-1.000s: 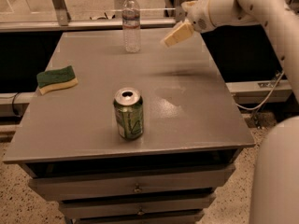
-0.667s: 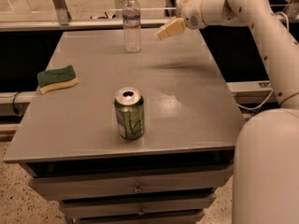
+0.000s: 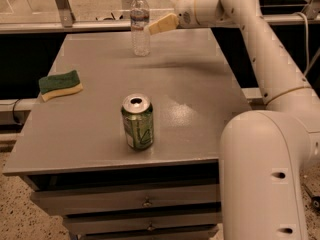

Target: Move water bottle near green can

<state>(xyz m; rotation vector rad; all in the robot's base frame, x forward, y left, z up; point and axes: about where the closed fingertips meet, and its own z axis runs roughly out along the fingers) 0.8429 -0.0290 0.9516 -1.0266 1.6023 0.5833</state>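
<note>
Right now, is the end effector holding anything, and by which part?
Nothing is clearly held. The end effector sits just beside the water bottle's upper half; whether they touch cannot be told.

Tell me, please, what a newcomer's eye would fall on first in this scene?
The big white arm fills the right side and reaches over the grey table to its far edge, where the claw sits just right of the upright water bottle, close to it. The green can stands alone near the table's front edge, and a green-and-yellow sponge lies at the left.
</note>
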